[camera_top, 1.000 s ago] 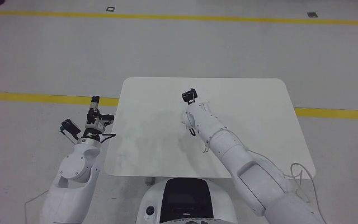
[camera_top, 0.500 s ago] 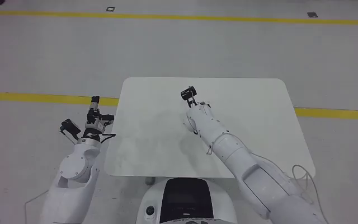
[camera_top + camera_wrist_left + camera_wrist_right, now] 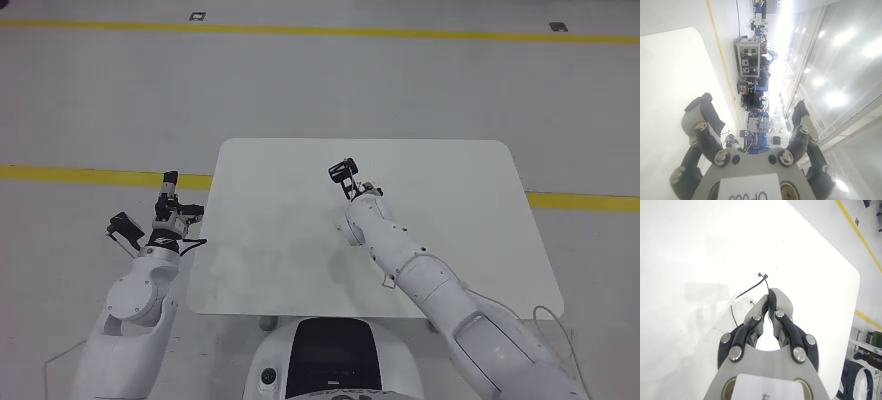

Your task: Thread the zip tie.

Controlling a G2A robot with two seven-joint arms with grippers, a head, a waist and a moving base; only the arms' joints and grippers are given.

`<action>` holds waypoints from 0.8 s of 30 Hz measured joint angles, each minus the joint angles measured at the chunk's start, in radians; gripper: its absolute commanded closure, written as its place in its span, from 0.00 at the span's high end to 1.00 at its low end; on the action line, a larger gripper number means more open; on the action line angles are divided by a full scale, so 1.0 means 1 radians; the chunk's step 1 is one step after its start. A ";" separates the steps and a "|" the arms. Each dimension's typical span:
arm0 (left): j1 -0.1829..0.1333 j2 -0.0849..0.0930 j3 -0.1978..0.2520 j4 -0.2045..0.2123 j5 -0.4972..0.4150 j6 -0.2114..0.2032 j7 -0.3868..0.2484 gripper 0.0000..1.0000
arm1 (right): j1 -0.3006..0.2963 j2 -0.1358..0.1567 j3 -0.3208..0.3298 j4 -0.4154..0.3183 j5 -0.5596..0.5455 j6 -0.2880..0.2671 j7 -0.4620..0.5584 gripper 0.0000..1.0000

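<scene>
At the near left, off the table's [image 3: 450, 200] left edge and over the floor, the left gripper [image 3: 753, 100] was found released, its fingers spread wide with nothing between them. One rounded corner of the table showed just beyond one of its fingers.

Farther in, over the middle of the white table, the right gripper [image 3: 769, 294] was found clenched on the zip tie [image 3: 767, 284]. The thin black strap was pinched between the ribbed pads [image 3: 772, 300]. A short tail passed back between the fingers, and the remainder rose past the fingertips to the small square head. A second black strap [image 3: 750, 289] ran off sideways from beside that head, hung above the tabletop and curved back under the gripper. A second small head sat just beside the first. Whether this was a separate tie could not be determined.

Beyond the table's far edge, a yellow line [image 3: 300, 30] crossed the grey floor.
</scene>
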 measured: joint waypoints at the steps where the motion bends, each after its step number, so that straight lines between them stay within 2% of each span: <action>1: 0.000 0.000 0.000 0.000 0.000 0.000 0.000 1.00 | -0.009 0.012 -0.007 -0.025 0.000 0.000 0.005 0.00; 7: 0.000 0.000 0.000 0.000 0.000 0.000 0.000 1.00 | -0.055 0.069 -0.036 -0.148 0.000 0.000 0.037 0.00; 10: 0.000 0.000 0.000 0.000 0.000 0.000 0.000 1.00 | -0.069 0.086 -0.050 -0.191 0.000 0.000 0.050 0.00; 18: 0.000 0.000 0.000 0.000 0.000 0.000 0.000 1.00 | -0.070 0.085 -0.050 -0.190 0.000 0.000 0.049 0.00; 24: 0.000 0.000 0.000 0.000 0.000 0.000 0.000 1.00 | -0.079 0.105 -0.078 -0.195 0.000 -0.006 -0.028 0.00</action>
